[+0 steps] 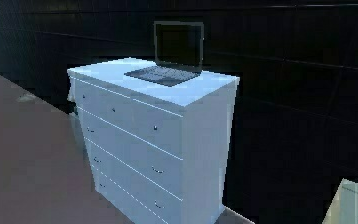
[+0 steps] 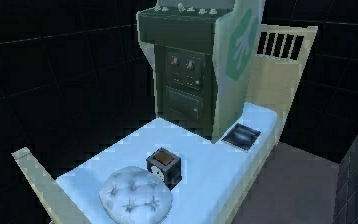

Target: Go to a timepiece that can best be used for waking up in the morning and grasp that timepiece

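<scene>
- The state of the jaws is not being shown here, so whether they are gripping anything cannot be told.
- The task's thing is being taken to be the small dark box (image 2: 164, 166) with a pale face. It is lying on the bed (image 2: 202, 150) toward its plain-boarded end, just beside the round tufted cushion (image 2: 137, 193).
- A grasp is being put at risk by that cushion: it could be snagged along with the box, or the box could be tipped over on the soft cover.
- The bed's near edge is being judged a hazard for the base if the approach is cut too close.
- The flat dark thing (image 2: 245, 134) near the bed's slatted end and the laptop (image 1: 177, 55) on the dresser (image 1: 147, 130) could be mistaken for the goal.
- No writing is being made out; a pale claw-like shape is being shown on the green side of the tall cabinet (image 2: 197, 60).
</scene>
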